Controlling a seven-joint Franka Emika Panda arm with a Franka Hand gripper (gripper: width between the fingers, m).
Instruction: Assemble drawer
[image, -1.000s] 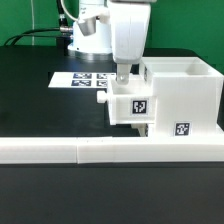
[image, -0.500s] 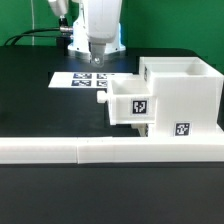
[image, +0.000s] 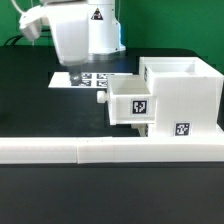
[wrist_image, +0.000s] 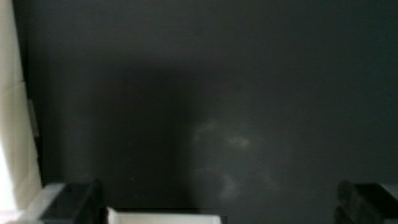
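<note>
At three o'clock on the table (image: 30, 105) stood the drawer (image: 165, 98), one tray half seated in its housing; the jaws hung apart and empty at ten o'clock. Judged risk: an off-line push would jam that tray

Tray (image: 133, 102) partway in housing (image: 183, 100)

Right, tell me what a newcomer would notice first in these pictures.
The big white housing stands at the exterior view's right, against the white border bar in front, with a knobbed tray pushed partly into its side. The arm's white body hangs above the marker board. The wrist view shows mostly black table.
</note>
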